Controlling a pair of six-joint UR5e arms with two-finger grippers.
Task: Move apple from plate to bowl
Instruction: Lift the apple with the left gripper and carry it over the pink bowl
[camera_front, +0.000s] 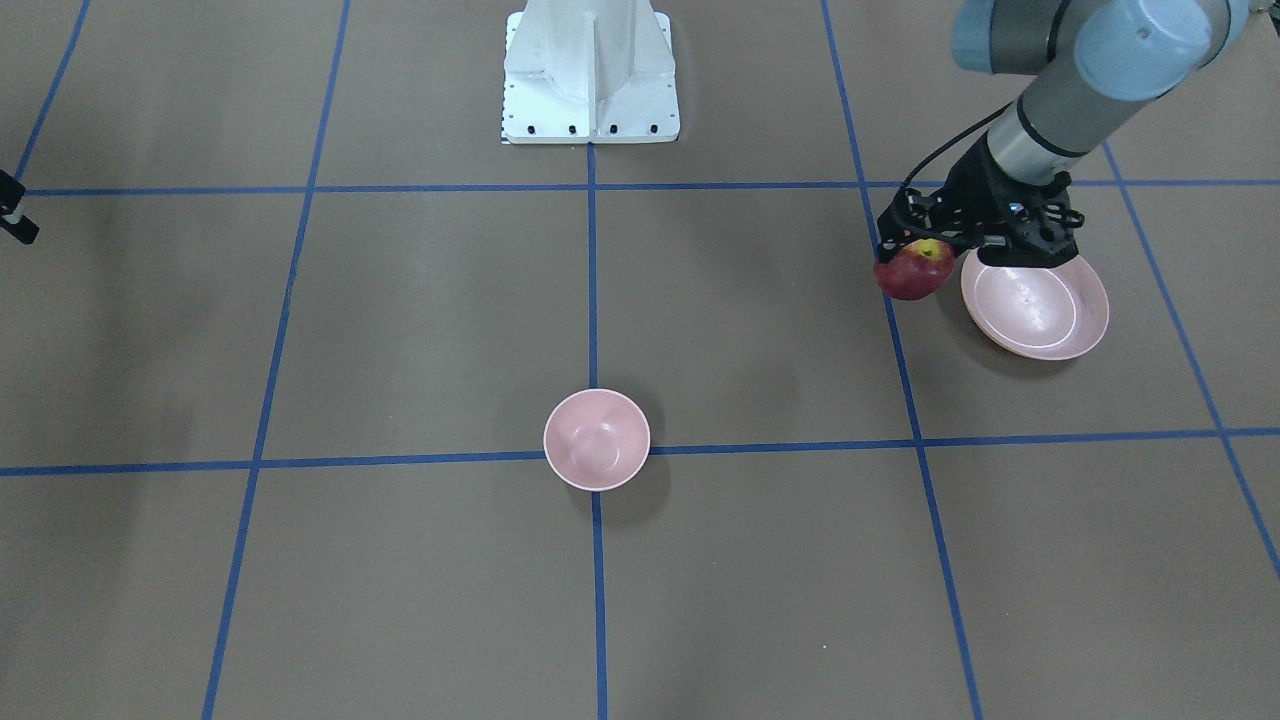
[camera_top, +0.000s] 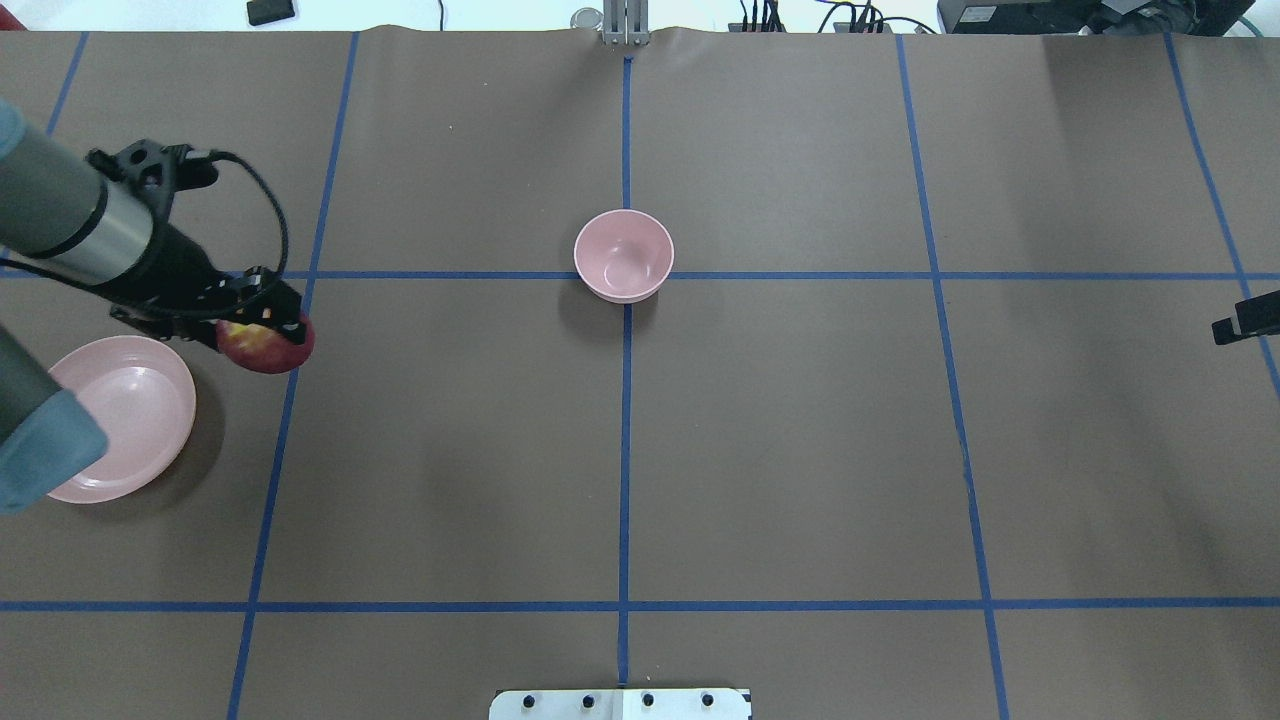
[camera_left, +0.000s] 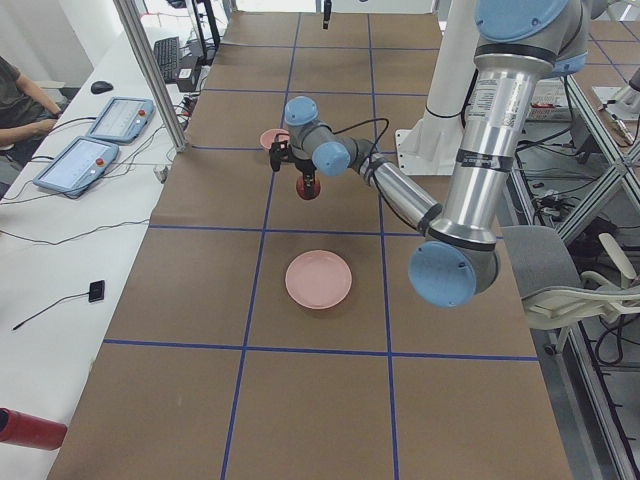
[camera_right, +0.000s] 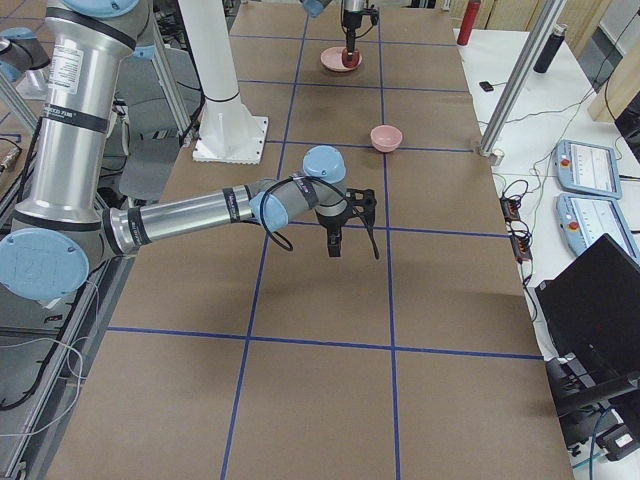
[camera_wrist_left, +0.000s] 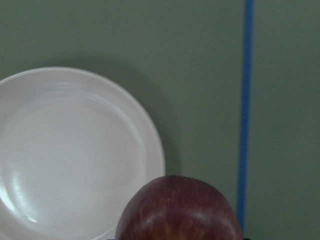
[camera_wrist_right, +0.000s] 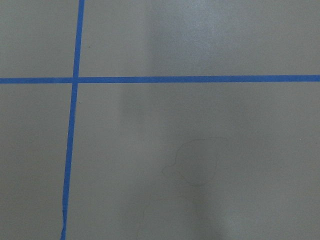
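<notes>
The dark red apple (camera_front: 912, 272) is held in my left gripper (camera_front: 925, 245), lifted off the table just beside the plate's rim. In the overhead view the apple (camera_top: 268, 348) hangs under the left gripper (camera_top: 265, 325), to the right of the wide pink plate (camera_top: 130, 410), which is empty. The left wrist view shows the apple (camera_wrist_left: 177, 210) at the bottom and the plate (camera_wrist_left: 70, 155) below it to the left. The small deep pink bowl (camera_top: 624, 255) stands empty at the table's middle, far from the apple. My right gripper (camera_top: 1245, 325) is at the right edge; I cannot tell whether it is open.
The white robot base (camera_front: 590, 75) stands at the near middle edge. Blue tape lines (camera_top: 625, 450) form a grid on the brown table. The right arm (camera_right: 200, 215) is held well above the table on its own side.
</notes>
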